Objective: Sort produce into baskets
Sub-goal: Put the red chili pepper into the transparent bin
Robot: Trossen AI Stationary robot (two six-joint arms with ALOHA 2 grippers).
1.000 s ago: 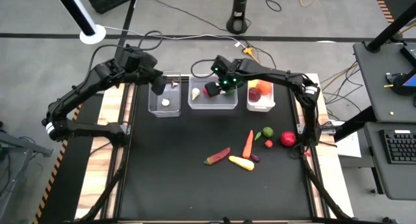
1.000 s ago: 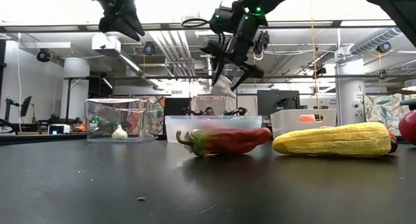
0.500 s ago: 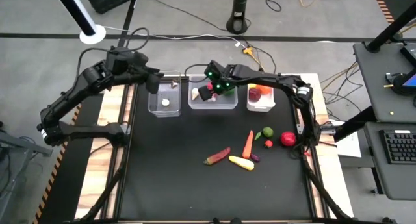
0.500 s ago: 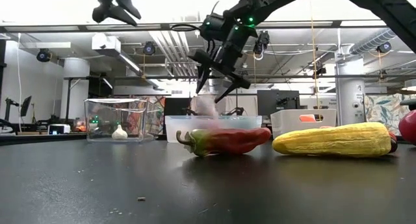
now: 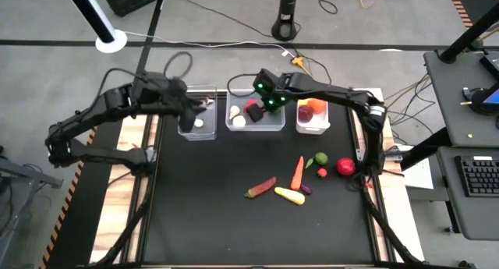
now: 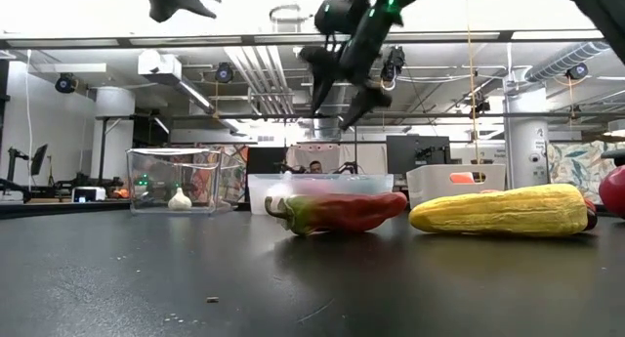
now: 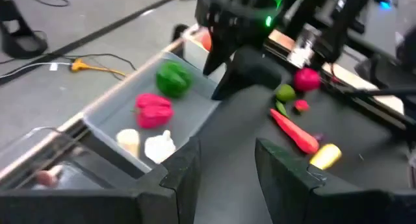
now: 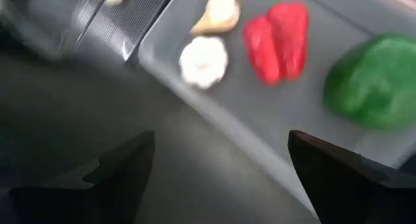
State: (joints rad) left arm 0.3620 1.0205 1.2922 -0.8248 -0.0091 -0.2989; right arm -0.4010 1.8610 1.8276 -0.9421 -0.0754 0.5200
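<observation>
Three baskets stand in a row at the table's far side: a narrow clear one [image 5: 197, 113] holding a garlic [image 5: 199, 122], a wider clear one [image 5: 255, 115] and a white one [image 5: 313, 118] holding red and orange fruit. The wider one holds two white garlics [image 8: 203, 60], a red pepper [image 8: 279, 36] and a green pepper [image 8: 374, 81]. My right gripper [image 5: 263, 105] hangs open and empty above it. My left gripper [image 5: 189, 109] is open and empty above the narrow clear basket. A long red pepper [image 5: 260, 188], carrot [image 5: 297, 173], yellow squash [image 5: 290, 196] and red round fruit [image 5: 345, 167] lie on the table.
A purple bit [image 5: 306, 189], a green fruit [image 5: 320, 158] and a small red piece [image 5: 322, 172] lie beside the carrot at the right middle of the black table. The near half and the left side of the table hold no produce.
My right gripper, which held a white garlic above the wider clear basket, has opened and let it go. The garlic has fallen into that basket and now lies at its left end. The gripper has then gone up. My left gripper has risen.
</observation>
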